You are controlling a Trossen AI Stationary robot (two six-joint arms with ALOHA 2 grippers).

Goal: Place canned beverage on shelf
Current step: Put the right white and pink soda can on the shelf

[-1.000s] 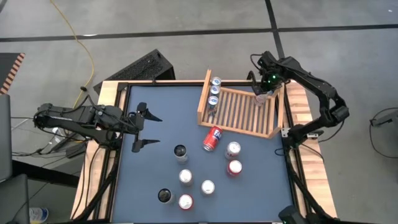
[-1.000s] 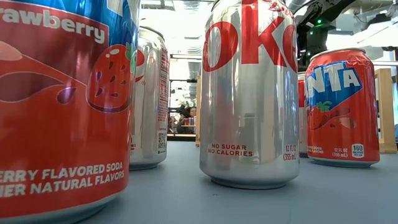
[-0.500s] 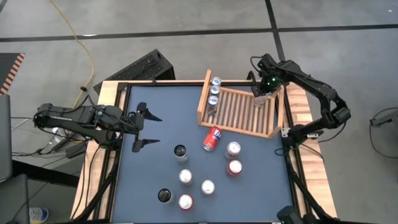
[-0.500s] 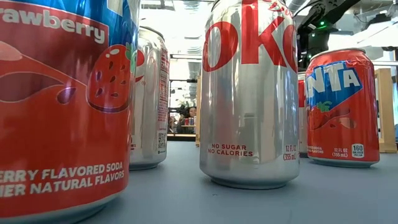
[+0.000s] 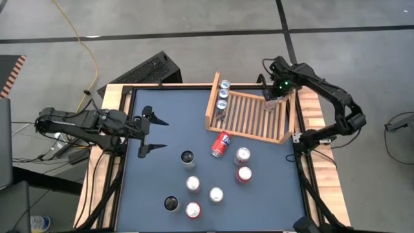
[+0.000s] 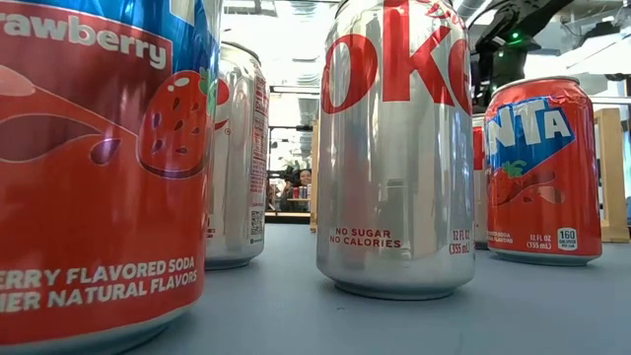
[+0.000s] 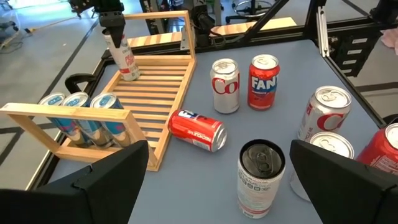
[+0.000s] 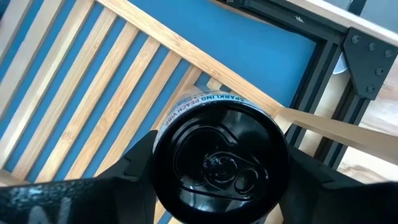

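The sparkling-water can (image 8: 221,158) stands upright on the slats at the far right corner of the shelf (image 5: 249,116), between the fingers of the right gripper (image 5: 274,97), which flank its sides from above; whether they press it or stand just off it cannot be told. Three cans (image 5: 223,96) line the shelf's opposite side board. The left gripper (image 5: 147,133) waits with fingers spread wide, well apart from the cans beyond its fingertips.

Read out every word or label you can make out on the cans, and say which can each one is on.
"NO SUGAR NO CALORIES", "12 FL OZ": silver can, low view.
"FLAVORED SODA", "NATURAL FLAVORS": strawberry can.
"12 FL OZ", "160": red Fanta can.
"SPARKLING PEACH": black-topped can between the right gripper's fingers.
Tipped red can: too blurred.
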